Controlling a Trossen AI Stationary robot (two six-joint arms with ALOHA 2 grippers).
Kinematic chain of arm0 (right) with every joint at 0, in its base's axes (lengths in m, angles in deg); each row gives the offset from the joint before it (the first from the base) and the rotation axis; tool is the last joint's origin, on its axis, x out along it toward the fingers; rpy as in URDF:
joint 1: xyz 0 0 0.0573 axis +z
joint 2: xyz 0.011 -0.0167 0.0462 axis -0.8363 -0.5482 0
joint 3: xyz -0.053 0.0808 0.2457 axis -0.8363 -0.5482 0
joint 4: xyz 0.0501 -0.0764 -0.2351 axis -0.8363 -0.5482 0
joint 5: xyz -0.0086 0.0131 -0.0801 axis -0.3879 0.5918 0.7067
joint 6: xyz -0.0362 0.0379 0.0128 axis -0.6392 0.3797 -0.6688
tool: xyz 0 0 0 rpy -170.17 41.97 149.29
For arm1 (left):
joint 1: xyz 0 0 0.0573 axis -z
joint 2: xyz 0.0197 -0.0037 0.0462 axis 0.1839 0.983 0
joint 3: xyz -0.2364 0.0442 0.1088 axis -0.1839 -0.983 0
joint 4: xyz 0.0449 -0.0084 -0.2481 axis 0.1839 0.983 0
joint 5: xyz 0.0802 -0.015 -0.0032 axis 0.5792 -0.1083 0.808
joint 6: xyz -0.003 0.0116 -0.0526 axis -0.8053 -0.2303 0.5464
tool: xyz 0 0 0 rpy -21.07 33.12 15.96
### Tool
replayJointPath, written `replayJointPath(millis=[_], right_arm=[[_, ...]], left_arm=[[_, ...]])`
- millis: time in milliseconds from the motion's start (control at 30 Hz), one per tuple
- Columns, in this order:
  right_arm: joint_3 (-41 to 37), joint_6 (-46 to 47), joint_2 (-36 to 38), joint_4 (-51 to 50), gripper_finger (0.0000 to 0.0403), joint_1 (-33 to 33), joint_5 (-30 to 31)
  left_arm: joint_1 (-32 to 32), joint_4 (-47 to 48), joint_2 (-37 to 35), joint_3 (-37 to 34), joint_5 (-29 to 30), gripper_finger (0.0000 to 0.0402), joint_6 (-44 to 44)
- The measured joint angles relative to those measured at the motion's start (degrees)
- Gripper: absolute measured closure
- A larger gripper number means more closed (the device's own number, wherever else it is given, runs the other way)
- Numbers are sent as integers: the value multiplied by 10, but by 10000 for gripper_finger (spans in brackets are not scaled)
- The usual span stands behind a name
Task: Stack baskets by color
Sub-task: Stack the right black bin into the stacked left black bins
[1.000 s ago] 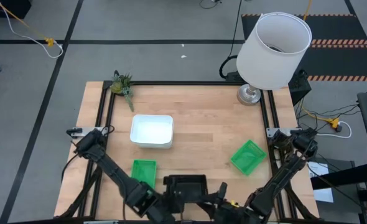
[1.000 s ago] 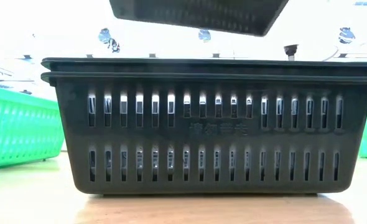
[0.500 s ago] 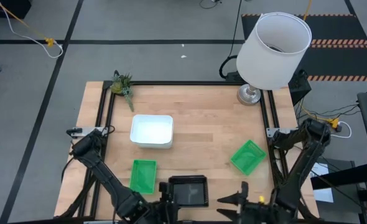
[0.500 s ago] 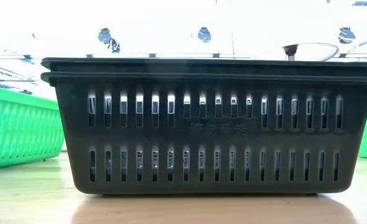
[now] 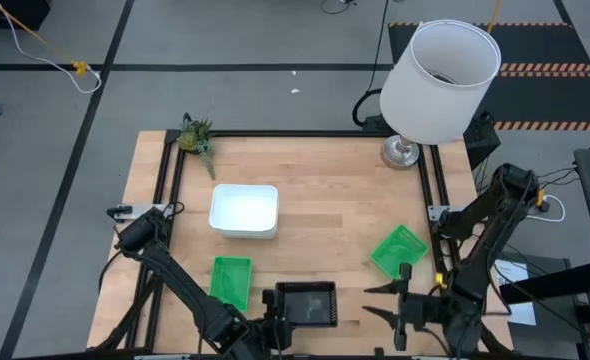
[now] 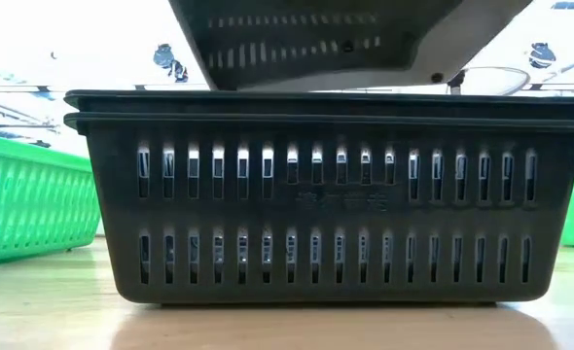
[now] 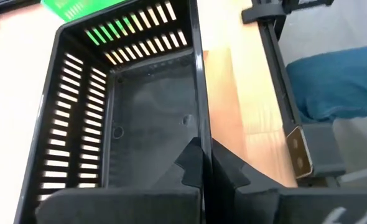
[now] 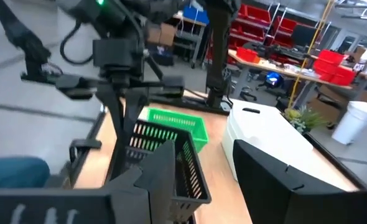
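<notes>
- The black basket stack [image 5: 306, 304] sits at the near edge of the table [image 5: 325, 190], between the two arms. In the low view [image 6: 316, 194] it fills the frame: dark plastic, two rows of upright slots, doubled rims showing nested baskets.
- The left wrist view looks into the held black basket [image 7: 140, 124]: slotted walls, a plain dusty floor.
- A green basket [image 5: 231, 281] lies just left of the black stack; a second green basket [image 5: 398, 251] lies tilted toward the right edge.
- The white basket stack [image 5: 244, 210] stands left of centre, well apart from the others.
- Open wood runs across the middle and far part of the table. A lamp with a white shade [image 5: 442, 80] occupies the far right corner, and a plant sprig [image 5: 197, 140] the far left corner.
- The left gripper [image 7: 199, 163] is closed on the rim of the left-side wall of a black basket held above the black stack, its arm reaching in from the left frame.
- The right gripper [image 5: 400, 300] hangs beside the black stack on its right, fingers spread and empty, pointing toward the stack.
</notes>
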Motion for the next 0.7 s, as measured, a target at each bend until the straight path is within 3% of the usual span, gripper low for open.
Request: replayJointPath(millis=[267,467,700], right_arm=[[-87,-71,32,184,247,0,-3],[-91,-78,32,194,248,0,-4],[-91,-78,32,194,248,0,-3]], left_arm=[[-1,-31,0,-38,-2,381,-5],[-3,-47,0,-59,-2,395,-4],[-7,-74,0,-82,-2,373,0]])
